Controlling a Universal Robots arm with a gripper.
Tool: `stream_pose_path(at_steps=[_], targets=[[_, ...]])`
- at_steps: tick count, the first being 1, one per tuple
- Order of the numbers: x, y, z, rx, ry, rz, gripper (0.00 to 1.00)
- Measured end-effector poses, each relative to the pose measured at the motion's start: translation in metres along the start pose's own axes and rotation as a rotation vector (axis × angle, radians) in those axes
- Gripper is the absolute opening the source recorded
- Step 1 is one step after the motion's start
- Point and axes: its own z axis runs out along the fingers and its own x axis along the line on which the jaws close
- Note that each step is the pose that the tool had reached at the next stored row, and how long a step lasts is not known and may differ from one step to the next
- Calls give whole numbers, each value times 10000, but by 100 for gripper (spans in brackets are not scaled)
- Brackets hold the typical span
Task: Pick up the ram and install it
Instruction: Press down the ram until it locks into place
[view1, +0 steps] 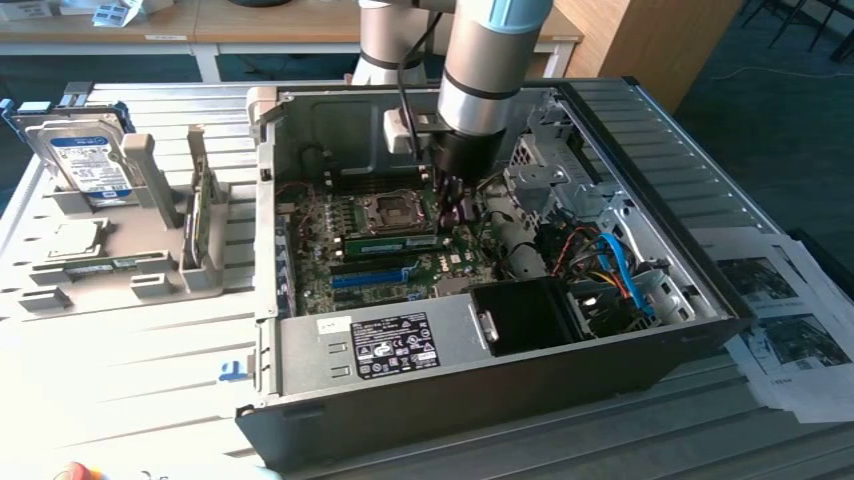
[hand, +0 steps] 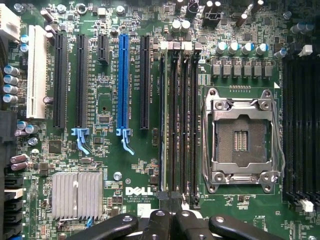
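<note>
The gripper (view1: 454, 205) hangs inside the open computer case (view1: 694, 200), low over the motherboard (view1: 350, 258), with its fingers (hand: 167, 220) drawn tightly together and nothing held between them. In the wrist view the closed fingertips sit at the end of the ram (hand: 164, 120), which stands on edge in one of the memory slots (hand: 182, 120) beside the processor socket (hand: 242, 140). From outside, the ram (view1: 396, 243) lies just beside the gripper.

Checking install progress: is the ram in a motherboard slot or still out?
In. The ram stands on edge in a slot on the motherboard, beside the CPU socket, with the hand above its end.
</note>
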Motion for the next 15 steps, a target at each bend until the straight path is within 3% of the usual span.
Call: stream_pose_path(at_steps=[15], targets=[[0,27,-39,0,1,-1,10]])
